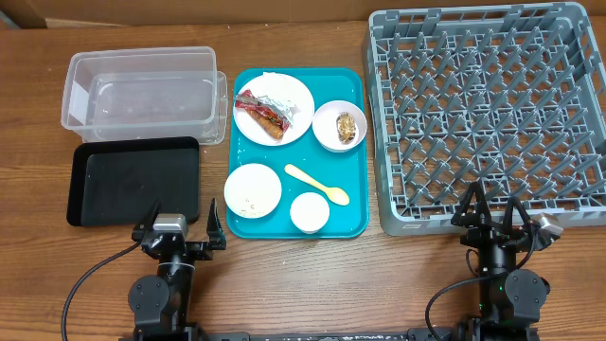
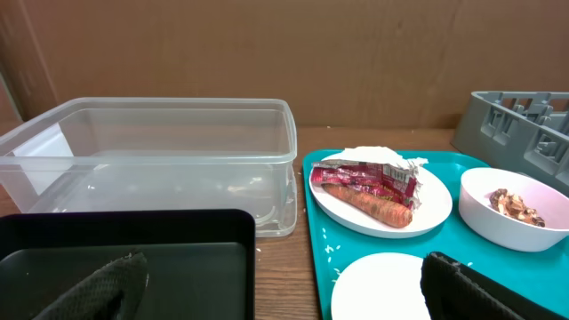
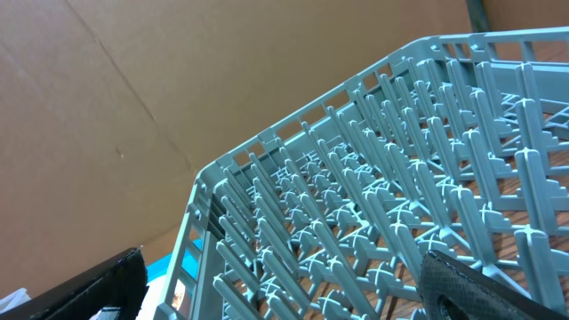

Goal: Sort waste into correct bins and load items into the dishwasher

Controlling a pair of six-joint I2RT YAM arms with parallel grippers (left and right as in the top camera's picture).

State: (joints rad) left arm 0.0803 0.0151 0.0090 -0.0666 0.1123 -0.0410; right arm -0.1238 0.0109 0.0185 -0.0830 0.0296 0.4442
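Clear tub (image 1: 142, 90): sitting well ahead of the left pincer (image 1: 182, 218) and a little to its left, long axis running left to right.
Black tray (image 1: 133, 180): lying just ahead and left of the left pincer, between it and the tub, long axis also left to right.
Left pincer: hanging well above the bench (image 1: 312, 284), spread wide and gripping nothing.
Teal tray (image 1: 352, 170): lying ahead and right of the left pincer.
Near bowl (image 1: 253, 189): sitting on the teal tray, closest to the left pincer.
Rice grains (image 2: 327, 238): lying loose on the teal tray as white specks, beyond the near bowl.
Plate (image 1: 303, 99): sitting farther ahead.
Foil wrapper (image 1: 268, 106): lying on the plate.
Sausage (image 1: 265, 125): lying against the wrapper, long axis running diagonally from far-left to near-right.
Napkin (image 1: 276, 80): resting at the plate's far edge.
Spoon (image 1: 317, 184): lying on the teal tray, handle pointing far-left, scoop near-right.
Cup (image 1: 310, 211): standing just nearer than the spoon.
Far bowl (image 1: 327, 128): sitting right of the plate, holding the food lump (image 1: 347, 127).
Rack (image 1: 488, 114): sitting directly ahead of the right pincer (image 1: 492, 206).
Right pincer: spread wide, gripping nothing.
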